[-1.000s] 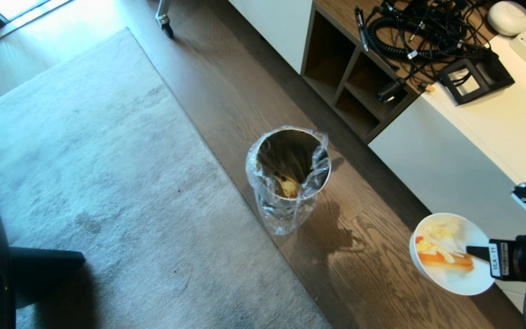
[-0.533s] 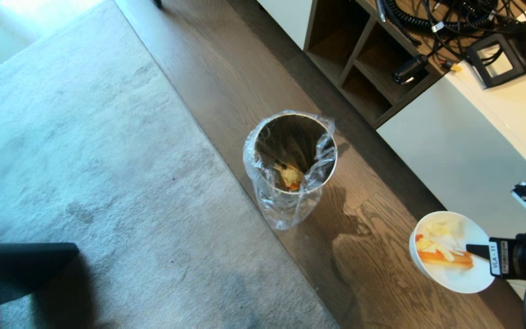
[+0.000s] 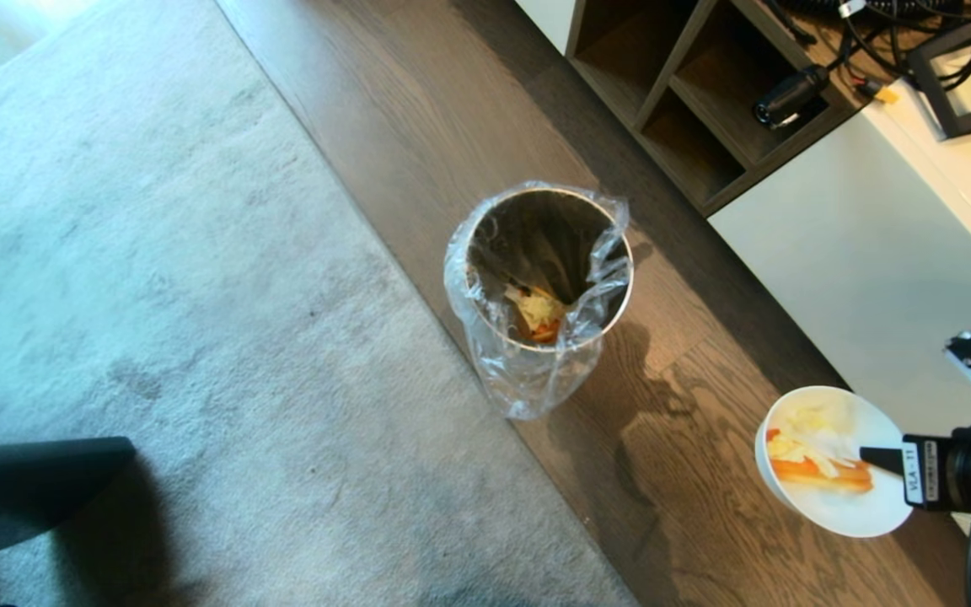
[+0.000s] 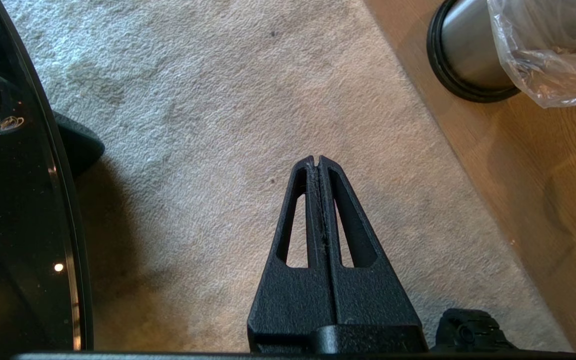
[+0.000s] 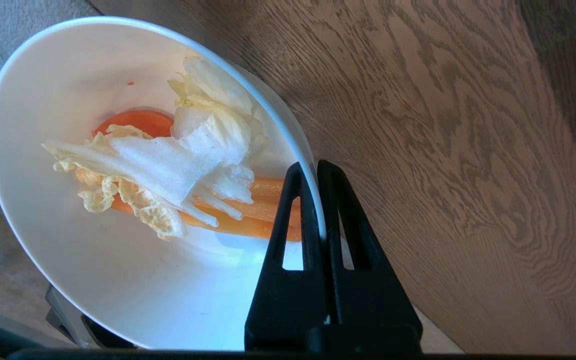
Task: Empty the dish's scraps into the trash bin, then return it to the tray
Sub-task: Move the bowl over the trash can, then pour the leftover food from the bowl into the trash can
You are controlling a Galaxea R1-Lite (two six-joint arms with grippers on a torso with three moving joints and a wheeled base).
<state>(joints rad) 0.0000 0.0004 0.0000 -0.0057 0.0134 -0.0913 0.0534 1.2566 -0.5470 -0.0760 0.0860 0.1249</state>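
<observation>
The dish (image 3: 831, 497) hangs over the wooden floor (image 3: 452, 110) at about four o'clock from the trash bin (image 3: 540, 278), well apart from it, with the scraps (image 3: 810, 459) inside: pale leaves on orange strips. The right gripper (image 5: 314, 172) pinches its rim, one finger inside, one outside. The bin's clear liner (image 3: 536, 379) already holds some yellow and orange bits. The left gripper (image 4: 316, 162), jaws pressed together, hangs over the grey rug (image 3: 157, 295) at the bin's eight o'clock
</observation>
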